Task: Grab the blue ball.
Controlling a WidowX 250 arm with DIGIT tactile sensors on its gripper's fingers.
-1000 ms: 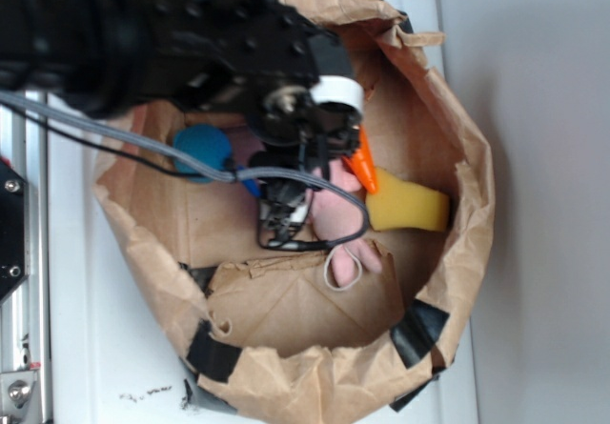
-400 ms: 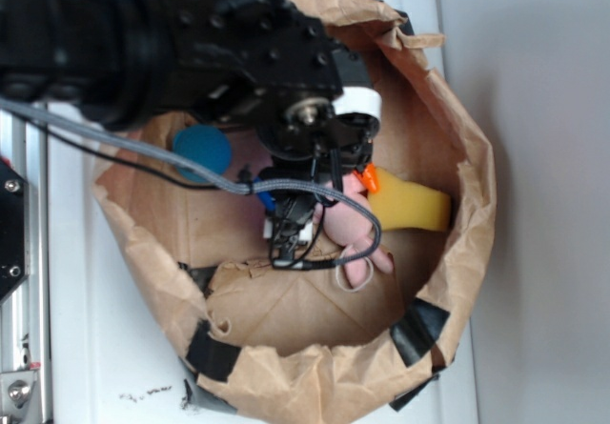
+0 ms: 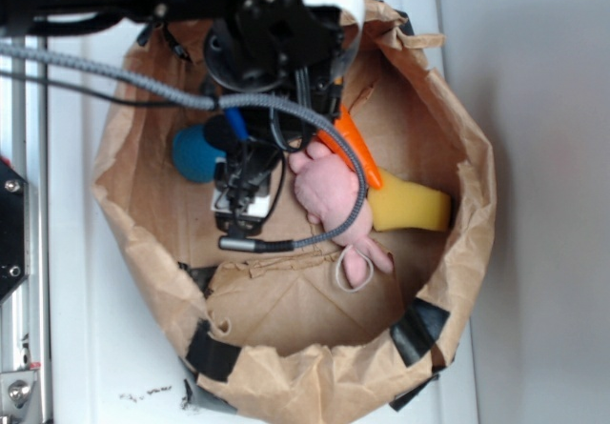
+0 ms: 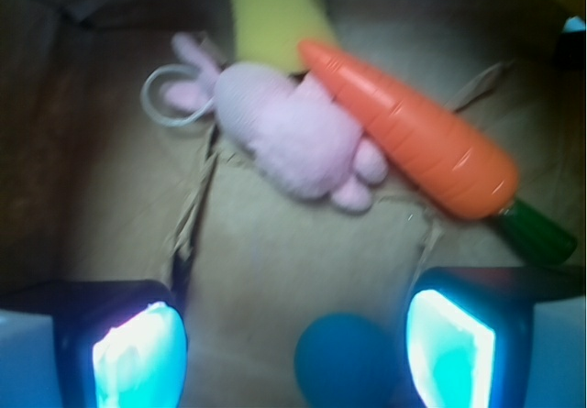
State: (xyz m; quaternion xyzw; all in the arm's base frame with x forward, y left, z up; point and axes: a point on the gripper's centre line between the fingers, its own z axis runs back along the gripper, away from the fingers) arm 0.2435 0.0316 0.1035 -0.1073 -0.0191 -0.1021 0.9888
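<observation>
The blue ball point(image 4: 346, 360) lies on the brown cardboard floor of the paper bag point(image 3: 457, 252), between the fingers of my pincer point(image 4: 295, 348) but nearer to one of them. My pincer is spread wide and grips nothing. Past the ball lie the pink plush toy point(image 4: 289, 137), the orange carrot point(image 4: 408, 142) touching it, and a yellow thing point(image 4: 271, 14) cut off at the top edge. The bag stands on a white desk point(image 3: 86, 348). In the exterior view my arm point(image 3: 191, 5) hides part of the ball.
</observation>
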